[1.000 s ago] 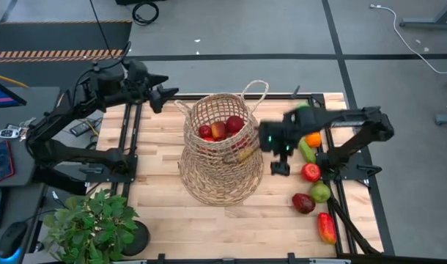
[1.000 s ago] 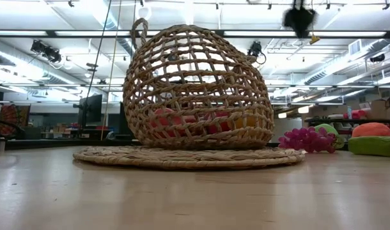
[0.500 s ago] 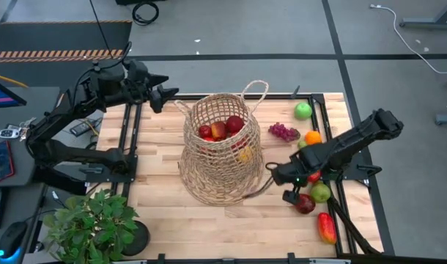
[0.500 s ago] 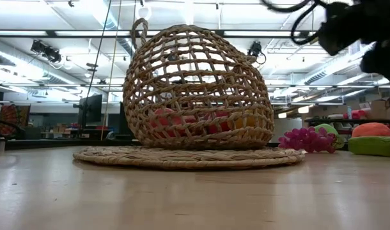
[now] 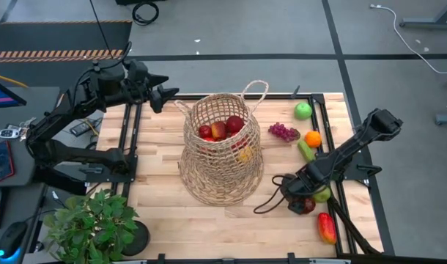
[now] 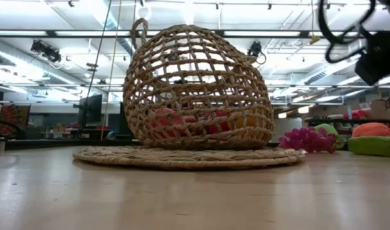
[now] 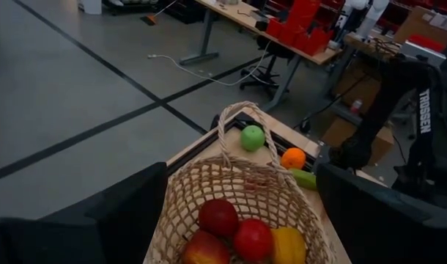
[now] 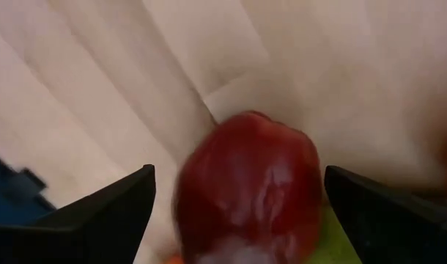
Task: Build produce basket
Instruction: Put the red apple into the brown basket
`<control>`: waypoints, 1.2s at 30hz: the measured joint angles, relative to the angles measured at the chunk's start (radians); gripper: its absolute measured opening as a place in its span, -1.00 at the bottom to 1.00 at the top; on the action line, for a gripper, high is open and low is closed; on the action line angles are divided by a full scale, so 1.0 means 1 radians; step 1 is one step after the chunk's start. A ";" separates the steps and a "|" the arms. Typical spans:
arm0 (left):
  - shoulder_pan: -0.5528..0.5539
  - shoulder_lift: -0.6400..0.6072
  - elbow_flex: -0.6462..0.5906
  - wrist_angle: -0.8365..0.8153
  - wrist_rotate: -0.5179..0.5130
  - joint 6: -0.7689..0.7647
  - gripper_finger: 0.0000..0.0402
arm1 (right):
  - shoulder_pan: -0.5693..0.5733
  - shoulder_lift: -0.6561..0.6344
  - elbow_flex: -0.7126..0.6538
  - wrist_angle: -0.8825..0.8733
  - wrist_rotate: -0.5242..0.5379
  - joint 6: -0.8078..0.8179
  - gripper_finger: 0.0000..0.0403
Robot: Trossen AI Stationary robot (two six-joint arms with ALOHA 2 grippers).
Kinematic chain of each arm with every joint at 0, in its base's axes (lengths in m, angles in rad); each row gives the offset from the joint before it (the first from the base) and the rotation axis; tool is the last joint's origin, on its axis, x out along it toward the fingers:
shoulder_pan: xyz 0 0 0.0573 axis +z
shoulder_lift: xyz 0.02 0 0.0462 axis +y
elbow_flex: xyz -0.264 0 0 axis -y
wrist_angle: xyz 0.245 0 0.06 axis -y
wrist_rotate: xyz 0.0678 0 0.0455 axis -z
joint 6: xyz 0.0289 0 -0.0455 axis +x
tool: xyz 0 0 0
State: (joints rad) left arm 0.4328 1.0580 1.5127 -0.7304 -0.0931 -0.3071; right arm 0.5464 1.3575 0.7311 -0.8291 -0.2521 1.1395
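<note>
one wicker basket (image 5: 222, 150) holds three red apples (image 5: 218, 129) and one yellow piece. the right gripper (image 5: 295, 199) gapes wide over one dark red apple (image 8: 247, 189); the left gripper's (image 5: 165, 95) fingers are open.

We see bare surface (image 5: 157, 147) left of the basket (image 5: 222, 150); fruit crowds its right, including a dark red apple (image 5: 304, 204).

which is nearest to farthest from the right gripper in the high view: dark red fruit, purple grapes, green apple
From the right gripper:
1. Dark red fruit, directly at its open fingers.
2. Purple grapes, beside the basket.
3. Green apple, at the table's far right corner.
</note>
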 joint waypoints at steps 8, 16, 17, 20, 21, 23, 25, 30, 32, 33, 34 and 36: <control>0.000 0.000 0.000 0.000 0.000 -0.047 0.78 | 0.008 0.000 -0.064 0.058 -0.014 -0.038 0.77; 0.000 0.002 0.000 0.001 0.000 -0.070 0.78 | -0.034 -0.013 -0.020 0.054 -0.050 -0.128 0.62; 0.000 0.002 0.000 0.001 0.000 -0.070 0.78 | -0.045 -0.022 -0.001 0.058 -0.048 -0.151 0.62; 0.000 0.002 0.000 0.002 0.000 -0.070 0.78 | -0.091 -0.052 0.058 0.056 -0.011 -0.207 0.64; 0.000 0.003 0.000 0.003 0.000 -0.069 0.78 | -0.113 -0.065 0.081 0.057 0.007 -0.223 0.64; 0.000 0.011 0.000 0.012 0.000 -0.069 0.78 | -0.162 -0.093 0.126 0.056 0.034 -0.252 0.63; -0.001 0.019 -0.001 0.013 0.000 -0.071 0.78 | -0.215 -0.119 0.176 0.059 0.061 -0.284 0.63; -0.027 0.051 0.000 0.035 0.005 -0.079 0.78 | -0.365 -0.168 0.330 0.119 0.128 -0.385 0.66; -0.056 0.069 0.000 0.063 0.011 -0.090 0.78 | -0.424 -0.174 0.398 0.159 0.169 -0.443 0.67; -0.069 0.082 0.000 0.063 0.012 -0.098 0.78 | -0.450 -0.174 0.432 0.182 0.187 -0.476 0.67; -0.082 0.096 0.000 0.076 0.012 -0.101 0.78 | -0.477 -0.174 0.466 0.202 0.204 -0.515 0.67; -0.103 0.122 0.000 0.090 0.014 -0.107 0.78 | -0.533 -0.174 0.526 0.249 0.222 -0.597 0.67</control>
State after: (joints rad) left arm 0.3294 1.1802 1.5122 -0.6400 -0.0792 -0.4142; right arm 0.0136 1.1839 1.2571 -0.5800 -0.0302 0.5428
